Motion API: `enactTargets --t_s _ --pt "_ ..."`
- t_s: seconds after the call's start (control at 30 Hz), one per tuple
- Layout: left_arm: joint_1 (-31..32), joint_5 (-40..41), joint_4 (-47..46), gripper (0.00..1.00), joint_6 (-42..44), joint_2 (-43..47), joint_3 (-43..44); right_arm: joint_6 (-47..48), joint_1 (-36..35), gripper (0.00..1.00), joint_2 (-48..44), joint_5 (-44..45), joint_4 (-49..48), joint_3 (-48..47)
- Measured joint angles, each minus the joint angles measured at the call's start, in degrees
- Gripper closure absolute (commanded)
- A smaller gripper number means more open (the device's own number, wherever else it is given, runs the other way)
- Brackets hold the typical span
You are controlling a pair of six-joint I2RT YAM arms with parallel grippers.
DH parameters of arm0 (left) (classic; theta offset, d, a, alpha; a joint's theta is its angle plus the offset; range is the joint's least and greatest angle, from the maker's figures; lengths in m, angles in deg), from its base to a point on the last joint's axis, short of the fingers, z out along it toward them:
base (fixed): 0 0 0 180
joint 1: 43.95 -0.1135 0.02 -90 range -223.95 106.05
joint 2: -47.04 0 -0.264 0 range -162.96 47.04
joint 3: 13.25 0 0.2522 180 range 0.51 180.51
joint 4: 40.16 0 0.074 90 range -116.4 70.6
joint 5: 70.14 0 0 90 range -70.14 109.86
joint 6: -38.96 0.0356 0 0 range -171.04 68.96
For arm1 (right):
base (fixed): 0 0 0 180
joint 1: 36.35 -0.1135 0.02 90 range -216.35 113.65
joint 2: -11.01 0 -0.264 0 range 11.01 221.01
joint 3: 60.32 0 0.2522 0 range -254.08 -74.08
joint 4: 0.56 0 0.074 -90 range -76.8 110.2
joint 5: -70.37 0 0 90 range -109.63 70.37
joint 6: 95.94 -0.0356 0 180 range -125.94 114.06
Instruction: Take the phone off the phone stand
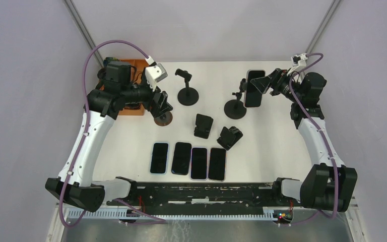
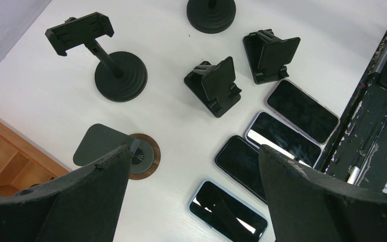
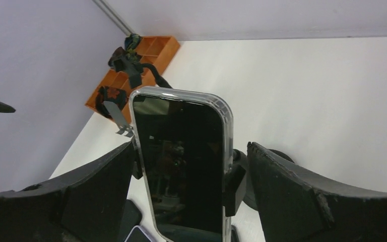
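White table (image 3: pixel 307 91); right gripper (image 3: pixel 190 148) flanks phone (image 3: pixel 181 176) (clamped).

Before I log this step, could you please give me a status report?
Left gripper open, empty. Right gripper open, straddling phone. Phone in stand clamp. Nothing blocking.

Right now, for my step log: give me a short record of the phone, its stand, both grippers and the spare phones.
mounted phone: upright, clamped in its stand
stand: round base, far side of the table, right of centre
right gripper: open, fingers flanking the mounted phone
left gripper: open, empty, above the table
spare phones: four flat in a row, near edge
task status: phone not yet removed
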Motion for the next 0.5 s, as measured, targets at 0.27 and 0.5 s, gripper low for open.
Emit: enactTargets --t_s 0.27,0.5 --pt "0.0 -0.15 1.77 0.0 0.79 -0.07 0.96 -6.03 -1.51 0.26 1.53 -3.34 -10.49 1.79" --pt "0.0 1.55 0.85 0.0 -0.33 -0.04 1.31 -8.68 -4.2 0.45 4.22 -3.78 -14.93 2.29"
